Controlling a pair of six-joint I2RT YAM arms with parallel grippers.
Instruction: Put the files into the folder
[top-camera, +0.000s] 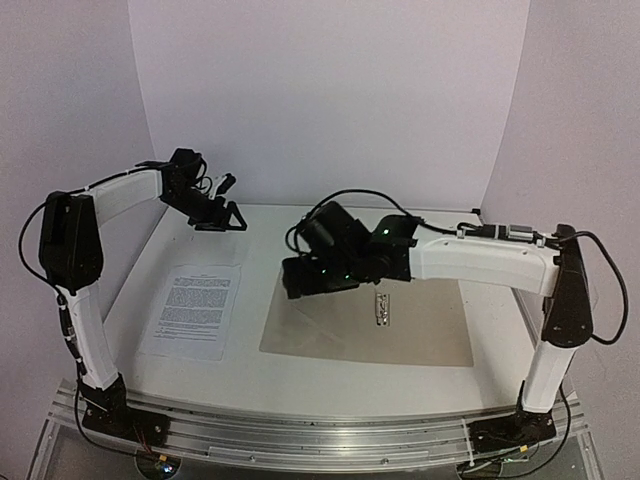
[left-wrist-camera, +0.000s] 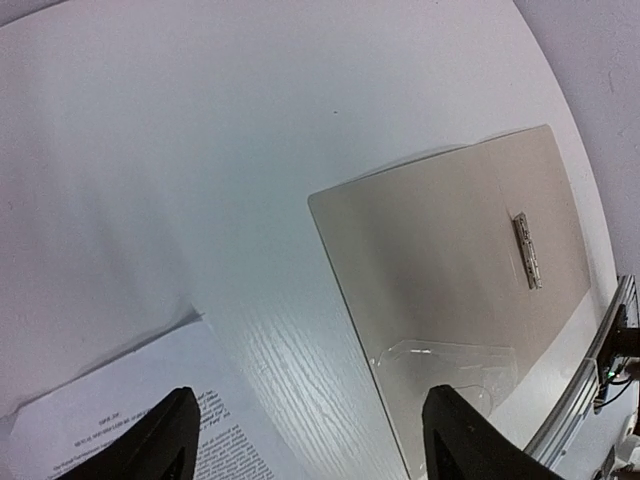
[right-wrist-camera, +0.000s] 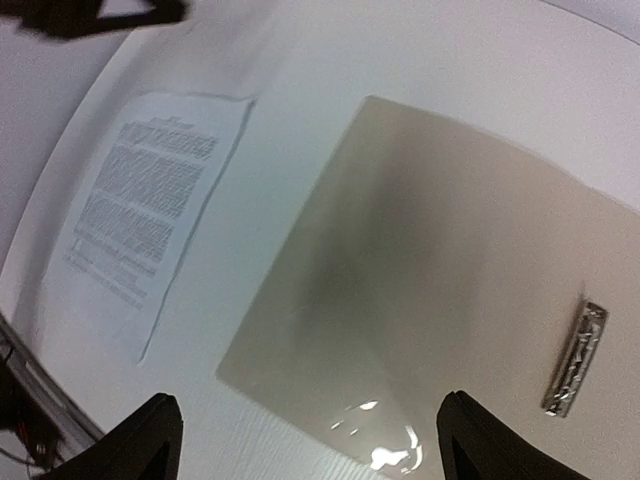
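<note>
Over the folder's left cover, the right tool hangs with jaws spread wide and nothing between them. The left tool, raised above the table's far left part, is likewise spread and empty. The folder lies open and flat, its metal clip bare at the spine. The files lie to its left, apart from it, flat on the table.

The folder looks ready, so fetching the paper seems the step in hand. That calls for lifting thin sheets off a flat surface, probably by an edge or corner.

The table is white with faint grain, closed in by pale walls, with a metal rail along its near edge.
</note>
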